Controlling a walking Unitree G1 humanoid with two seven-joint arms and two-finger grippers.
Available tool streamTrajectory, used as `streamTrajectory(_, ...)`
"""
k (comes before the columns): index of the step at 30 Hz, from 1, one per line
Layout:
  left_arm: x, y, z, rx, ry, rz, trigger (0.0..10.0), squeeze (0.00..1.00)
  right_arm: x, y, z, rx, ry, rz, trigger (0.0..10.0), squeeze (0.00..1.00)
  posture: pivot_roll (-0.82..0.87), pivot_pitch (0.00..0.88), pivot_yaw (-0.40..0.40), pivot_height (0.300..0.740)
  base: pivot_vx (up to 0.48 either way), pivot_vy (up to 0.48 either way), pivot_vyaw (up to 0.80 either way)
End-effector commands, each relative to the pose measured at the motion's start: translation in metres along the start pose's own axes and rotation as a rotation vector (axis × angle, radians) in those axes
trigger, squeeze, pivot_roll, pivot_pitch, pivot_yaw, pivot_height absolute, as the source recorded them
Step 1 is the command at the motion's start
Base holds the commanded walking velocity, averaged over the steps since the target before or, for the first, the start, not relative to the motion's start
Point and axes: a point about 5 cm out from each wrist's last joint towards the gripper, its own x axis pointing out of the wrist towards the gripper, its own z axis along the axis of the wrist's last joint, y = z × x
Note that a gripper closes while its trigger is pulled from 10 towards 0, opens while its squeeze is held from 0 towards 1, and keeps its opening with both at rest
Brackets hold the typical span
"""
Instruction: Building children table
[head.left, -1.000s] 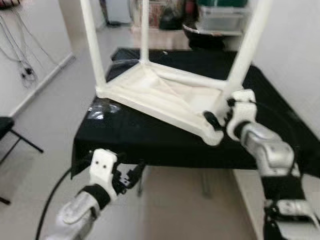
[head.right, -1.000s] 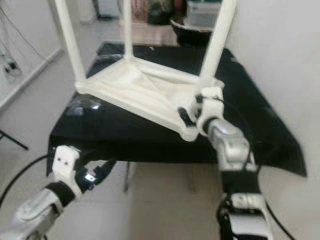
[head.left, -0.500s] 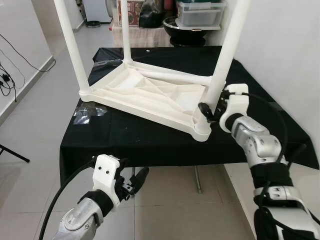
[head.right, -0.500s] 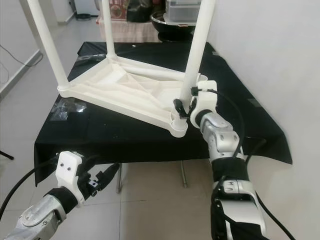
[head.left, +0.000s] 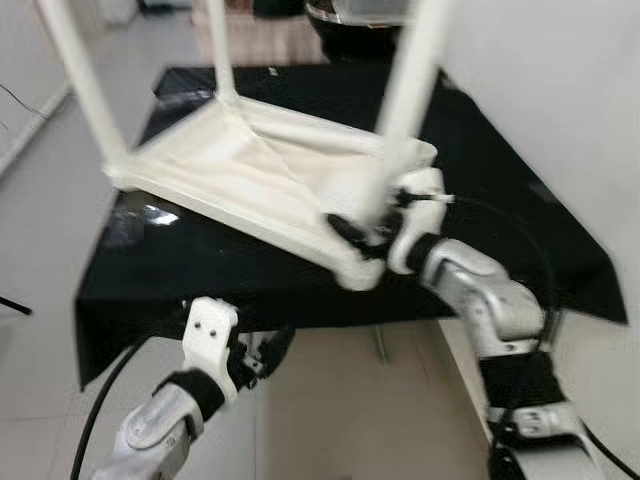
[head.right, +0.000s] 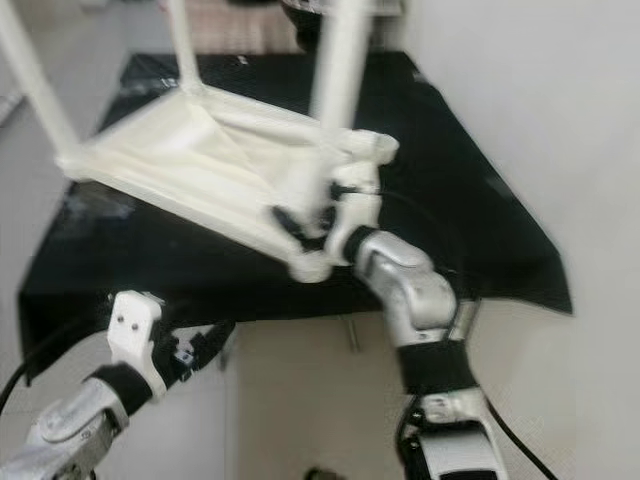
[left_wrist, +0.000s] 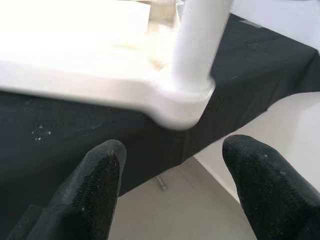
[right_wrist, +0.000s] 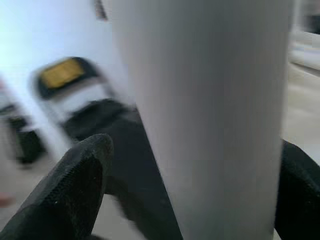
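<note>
A white children's table lies upside down on a table covered in black cloth, its legs pointing up. My right gripper is at the base of the near right leg, open around it; in the right wrist view the leg stands between the black fingers. The near corner of the white table sits close to the cloth's front edge. My left gripper hangs open below that edge, holding nothing, and looks up at the corner. The eye views are blurred.
A white wall runs close along the right of the black table. Tiled floor lies in front and to the left. Dark containers stand behind the table. A black cable trails from my left arm.
The camera has shifted and blurred, so the scene sits further left. My right gripper stays on the near right leg. The left gripper remains low and open.
</note>
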Motion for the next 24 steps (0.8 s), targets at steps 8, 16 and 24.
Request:
streamTrajectory(8,0.000,0.002,-0.003,0.011,0.021,-0.002,10.0,0.00,0.005,0.028,0.003,0.001,-0.005,0.104,10.0,0.00,0.01,0.115,-0.048,0.740,0.000,0.000,0.00)
streamTrajectory(16,0.002,0.001,-0.001,0.018,0.016,-0.003,10.0,0.00,-0.038,-0.014,-0.010,-0.233,0.205,0.056,10.0,0.00,0.01,0.118,-0.050,0.740,0.000,0.000,0.00)
streamTrajectory(24,0.000,0.001,-0.001,0.020,0.016,-0.001,10.0,0.00,-0.078,-0.033,-0.019,-0.376,0.440,0.157,10.0,0.00,0.02,0.121,-0.056,0.740,0.000,0.000,0.00)
